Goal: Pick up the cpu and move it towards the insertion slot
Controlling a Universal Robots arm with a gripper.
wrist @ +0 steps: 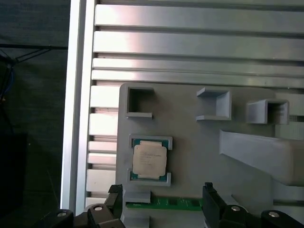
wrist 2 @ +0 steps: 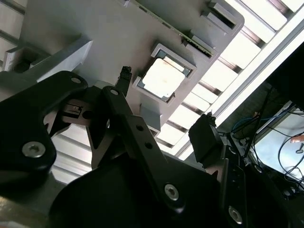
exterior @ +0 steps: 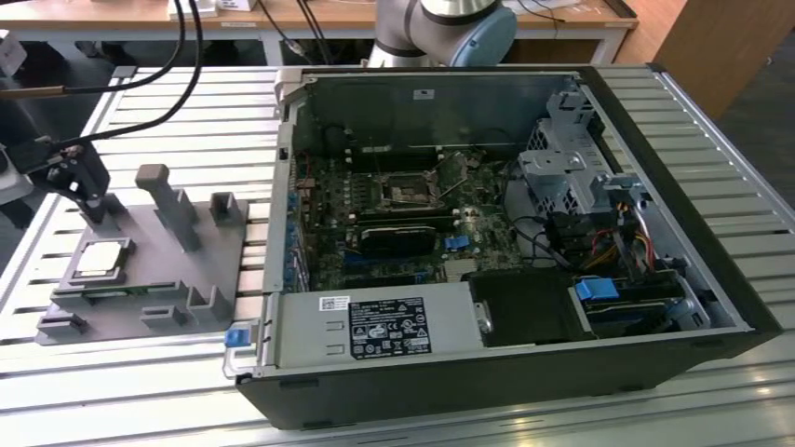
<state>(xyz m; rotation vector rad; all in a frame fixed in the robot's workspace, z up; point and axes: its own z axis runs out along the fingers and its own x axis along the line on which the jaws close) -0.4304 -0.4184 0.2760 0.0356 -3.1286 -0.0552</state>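
Exterior view — insertion slot (exterior: 408, 192), cpu (exterior: 102, 260) apart

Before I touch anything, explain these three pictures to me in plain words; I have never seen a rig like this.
This is one robot arm working at a slatted metal table. The exterior view comes from a camera standing off the arm. Both wrist views come from cameras riding near the arm's end, looking past its black jaws. On the table lies an open computer, and inside it sits the square socket meant for the chip. Toward the exterior view's left stands a grey block with pockets, and the chip lies flat in one of them. The jaws are open, hanging over the block close to the chip, and hold nothing. So the chip has not yet been picked up.
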